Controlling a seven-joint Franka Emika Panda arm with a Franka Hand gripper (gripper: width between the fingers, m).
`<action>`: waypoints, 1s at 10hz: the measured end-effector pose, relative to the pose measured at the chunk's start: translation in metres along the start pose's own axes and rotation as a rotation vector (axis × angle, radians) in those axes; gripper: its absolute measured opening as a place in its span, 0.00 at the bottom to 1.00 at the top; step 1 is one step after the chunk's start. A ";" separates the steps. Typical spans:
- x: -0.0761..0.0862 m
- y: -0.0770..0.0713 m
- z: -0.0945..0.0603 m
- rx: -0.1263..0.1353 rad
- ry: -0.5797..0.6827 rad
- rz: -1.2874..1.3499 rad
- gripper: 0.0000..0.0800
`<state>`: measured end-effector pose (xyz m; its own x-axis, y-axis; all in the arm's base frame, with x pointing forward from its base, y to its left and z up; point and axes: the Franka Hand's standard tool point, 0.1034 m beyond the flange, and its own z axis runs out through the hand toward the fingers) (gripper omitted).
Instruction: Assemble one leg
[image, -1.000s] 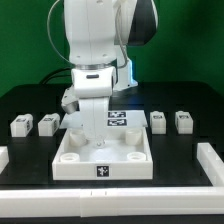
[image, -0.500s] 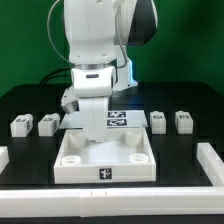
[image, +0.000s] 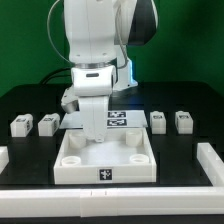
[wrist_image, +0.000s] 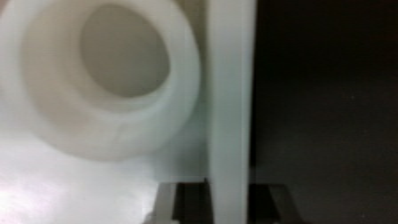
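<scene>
The large white tray-like piece (image: 135, 168) lies in the middle of the black table. My gripper (image: 93, 136) is lowered onto its far part, towards the exterior view's left. In the wrist view the gripper (wrist_image: 231, 200) has a dark finger (wrist_image: 189, 205) on each side of the piece's upright white wall (wrist_image: 231, 90), both touching it. A round corner socket (wrist_image: 125, 70) lies beside that wall. Four legs, small white blocks with tags, stand apart on the table: two at the exterior view's left (image: 20, 126) (image: 47, 124) and two at its right (image: 158, 120) (image: 183, 121).
The marker board (image: 120, 120) lies behind the tray-like piece, partly hidden by the arm. A raised white border (image: 211, 162) runs along the table's edge at the exterior view's right, and another (image: 3, 157) at its left.
</scene>
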<state>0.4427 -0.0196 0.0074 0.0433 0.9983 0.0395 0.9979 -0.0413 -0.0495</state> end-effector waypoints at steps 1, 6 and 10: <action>0.017 0.008 0.001 -0.007 0.013 0.003 0.07; 0.077 0.057 0.001 -0.043 0.063 0.013 0.08; 0.076 0.056 0.001 -0.023 0.058 0.003 0.09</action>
<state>0.5022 0.0538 0.0064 0.0478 0.9941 0.0976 0.9986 -0.0455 -0.0264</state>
